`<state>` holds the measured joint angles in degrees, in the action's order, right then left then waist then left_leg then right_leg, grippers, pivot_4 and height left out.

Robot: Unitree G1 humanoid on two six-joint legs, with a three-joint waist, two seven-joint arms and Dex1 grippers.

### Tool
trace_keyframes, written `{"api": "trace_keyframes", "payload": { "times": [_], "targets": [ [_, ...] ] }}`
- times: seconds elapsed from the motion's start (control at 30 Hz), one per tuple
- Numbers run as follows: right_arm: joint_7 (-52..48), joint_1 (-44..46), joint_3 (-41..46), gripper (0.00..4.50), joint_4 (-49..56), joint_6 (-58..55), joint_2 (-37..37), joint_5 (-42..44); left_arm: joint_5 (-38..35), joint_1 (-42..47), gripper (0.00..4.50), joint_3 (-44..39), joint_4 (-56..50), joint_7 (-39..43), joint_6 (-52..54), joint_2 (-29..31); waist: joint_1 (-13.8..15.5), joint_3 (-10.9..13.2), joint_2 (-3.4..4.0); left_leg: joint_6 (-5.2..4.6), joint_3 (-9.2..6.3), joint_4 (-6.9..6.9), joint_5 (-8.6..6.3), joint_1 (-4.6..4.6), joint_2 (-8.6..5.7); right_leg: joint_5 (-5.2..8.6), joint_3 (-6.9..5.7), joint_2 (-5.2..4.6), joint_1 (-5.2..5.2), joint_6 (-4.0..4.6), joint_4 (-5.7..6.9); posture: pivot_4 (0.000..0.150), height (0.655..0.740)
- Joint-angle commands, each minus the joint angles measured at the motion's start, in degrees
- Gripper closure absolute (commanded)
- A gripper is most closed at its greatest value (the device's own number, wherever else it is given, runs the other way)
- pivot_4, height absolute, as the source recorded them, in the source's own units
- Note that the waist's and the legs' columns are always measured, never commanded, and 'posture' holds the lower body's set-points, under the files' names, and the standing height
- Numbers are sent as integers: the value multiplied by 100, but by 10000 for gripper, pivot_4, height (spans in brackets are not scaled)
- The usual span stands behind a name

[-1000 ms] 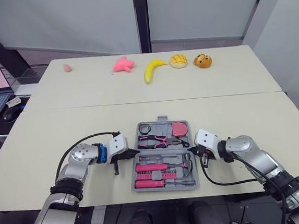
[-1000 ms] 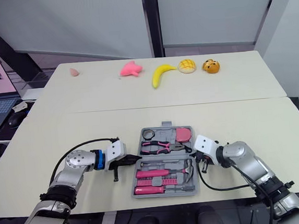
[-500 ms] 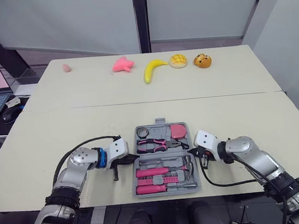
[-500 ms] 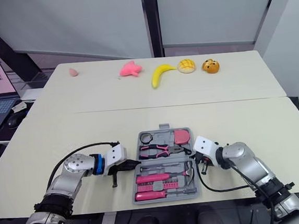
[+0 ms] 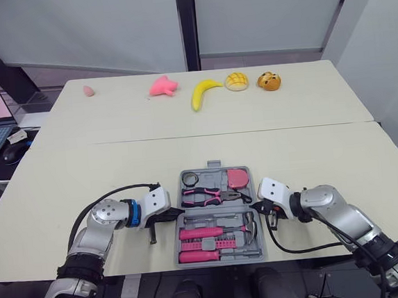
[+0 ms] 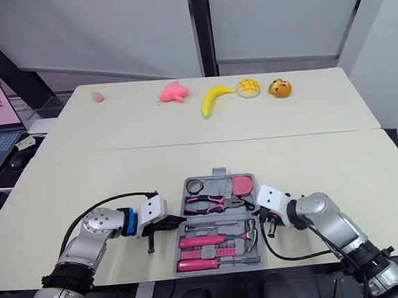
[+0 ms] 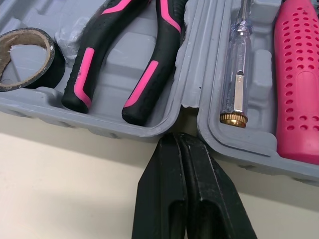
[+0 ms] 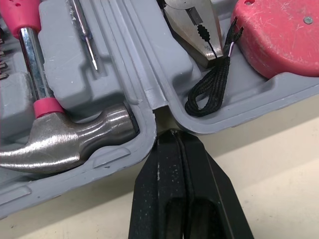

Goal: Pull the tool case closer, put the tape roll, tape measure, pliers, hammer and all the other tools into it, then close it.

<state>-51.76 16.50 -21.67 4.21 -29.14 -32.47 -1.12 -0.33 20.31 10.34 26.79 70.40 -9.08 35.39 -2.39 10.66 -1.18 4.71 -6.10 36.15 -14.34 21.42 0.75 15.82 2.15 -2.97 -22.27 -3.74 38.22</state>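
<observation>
Now the tool case lies closer than before.

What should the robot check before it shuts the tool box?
1. Tape roll, pliers, tape measure and hammer in the tool case: ok.
2. Case near the table front edge: ok.
3. Left hand shut, tip at the hinge gap: ok.
4. Right hand shut, tip at the hinge gap: ok.
5. Black strap clear of the rim: cannot tell.
6. Case closed: not ok, open.
</observation>
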Motion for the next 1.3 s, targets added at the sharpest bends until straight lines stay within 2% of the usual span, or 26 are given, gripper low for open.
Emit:
{"api": "trace_keyframes", "payload": {
  "times": [0.03,0.2,0.4,0.53,0.73,0.93,1.3],
  "targets": [
    [-53,-17,-104,45000,163,-21,75,38,46,-43,44494,73,-31,-30,-81,59,-1,0,0,0,0,0,0,0,0,0,0,0,0,0,0,1500,7369],
    [200,-134,492,45000,243,66,-198,102,-178,42,44494,-344,163,-23,-290,440,-11,0,0,0,0,0,0,0,0,0,0,0,-1,0,2,1500,7369],
    [170,-694,1140,45000,826,-125,-647,384,-431,181,44494,-628,472,241,-780,915,18,0,0,0,-1,0,0,5,0,0,-2,-1,-3,0,-4,1500,7369],
    [198,-1096,1450,45000,1385,-396,-754,651,-1206,-461,44494,-594,-960,907,-220,973,22,0,0,0,0,-1,0,8,0,0,-1,-2,-2,0,-5,1500,7369],
    [437,-1195,1513,45000,1569,-597,-640,793,-1706,-1186,44494,-400,-2847,625,825,722,30,1,0,0,-1,0,0,9,2,0,0,-2,-2,-1,-4,1500,7369],
    [512,-1187,1458,45000,1538,-607,-635,799,-1259,-1470,44494,57,-3438,314,852,567,34,1,0,0,2,-1,0,4,1,1,3,-1,2,-1,-7,1500,7369],
    [608,-1132,1421,45000,1585,-774,-631,840,-261,-1178,44494,822,-2964,-7,357,417,45,1,0,0,3,-1,0,5,0,0,3,-1,1,-1,-9,1500,7369]
  ]
}}
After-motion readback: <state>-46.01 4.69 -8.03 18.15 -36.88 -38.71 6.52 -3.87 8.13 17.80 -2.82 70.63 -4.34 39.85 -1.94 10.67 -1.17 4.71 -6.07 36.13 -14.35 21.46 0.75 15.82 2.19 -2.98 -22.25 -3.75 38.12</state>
